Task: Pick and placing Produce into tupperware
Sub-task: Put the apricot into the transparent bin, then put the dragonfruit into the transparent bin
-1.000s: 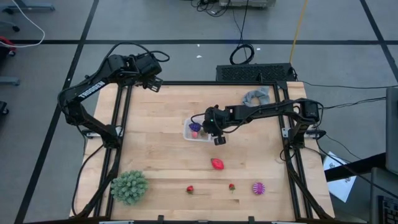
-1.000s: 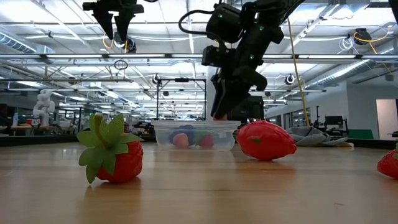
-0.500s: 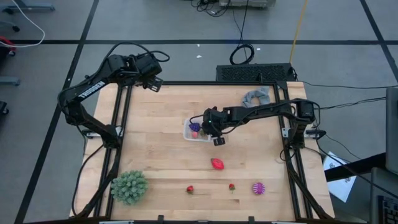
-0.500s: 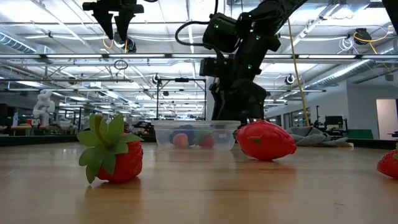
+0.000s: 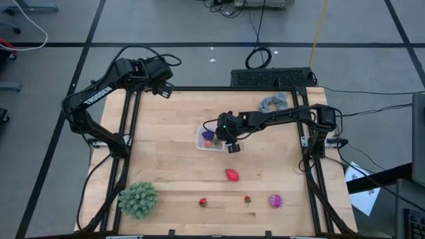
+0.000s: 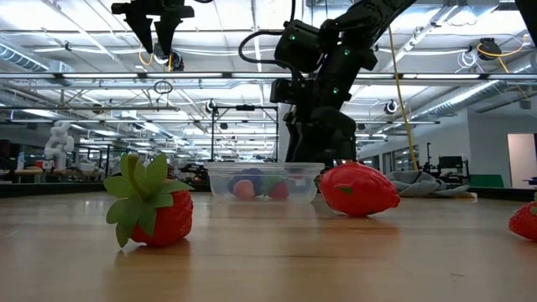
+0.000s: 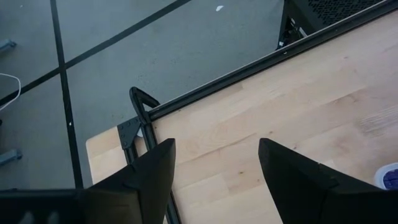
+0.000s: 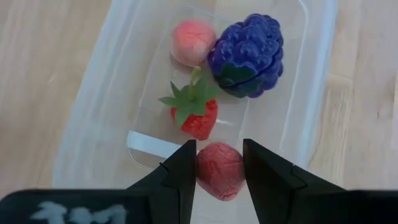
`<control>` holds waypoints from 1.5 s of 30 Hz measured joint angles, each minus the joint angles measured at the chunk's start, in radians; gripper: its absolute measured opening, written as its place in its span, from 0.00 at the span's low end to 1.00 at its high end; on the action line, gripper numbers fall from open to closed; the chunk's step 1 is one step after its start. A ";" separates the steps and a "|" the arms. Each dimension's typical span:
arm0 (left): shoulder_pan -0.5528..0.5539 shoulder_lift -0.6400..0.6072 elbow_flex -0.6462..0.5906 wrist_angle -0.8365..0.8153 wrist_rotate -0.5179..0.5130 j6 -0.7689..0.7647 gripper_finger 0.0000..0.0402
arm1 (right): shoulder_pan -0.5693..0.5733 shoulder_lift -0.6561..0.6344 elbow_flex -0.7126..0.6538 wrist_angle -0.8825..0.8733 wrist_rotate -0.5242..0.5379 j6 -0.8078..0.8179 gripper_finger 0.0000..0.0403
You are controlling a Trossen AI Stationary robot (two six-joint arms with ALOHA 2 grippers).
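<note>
The tupperware (image 5: 201, 140) is a clear tub near the table's middle. It holds a pink fruit (image 8: 192, 40), a purple grape bunch (image 8: 247, 55) and a small strawberry (image 8: 196, 115). My right gripper (image 8: 219, 149) hangs over the tub's near-right end, shut on a pinkish-red fruit (image 8: 219, 171). A larger red fruit (image 5: 232, 175), two small strawberries (image 5: 202, 202) (image 5: 247, 198) and a magenta spiky ball (image 5: 275, 200) lie on the wood nearer the front edge. My left gripper (image 7: 217, 165) is raised over the far left corner, open and empty. My right gripper pinches the pinkish-red fruit by its two opposite sides (image 8: 202, 168) between its two fingers. The fingers slant down from the table's right. The fruit is lifted clear, just above the tupperware's floor at the tub's near-right end.
A big green spiky ball (image 5: 138, 199) sits at the near left corner. A grey cloth (image 5: 273, 103) lies at the far right. Bare wood lies left of the tub and between the tub and the front row of fruit.
My right gripper, still shut on the fruit, has eased down a little and drawn closer over the tupperware. Nothing else has moved.
</note>
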 joint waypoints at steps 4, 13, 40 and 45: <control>0.000 0.000 0.000 0.000 0.000 0.000 0.59 | 0.001 0.000 0.000 0.000 0.000 -0.004 0.28; 0.000 0.000 0.000 0.000 0.001 0.000 0.59 | 0.001 0.000 0.000 -0.001 0.000 -0.004 0.28; 0.000 0.000 0.000 0.000 0.002 0.000 0.59 | 0.001 0.000 0.000 0.007 0.005 -0.033 0.42; 0.000 0.000 0.000 0.000 0.001 0.000 0.59 | 0.029 -0.028 0.020 0.023 0.063 -0.115 0.42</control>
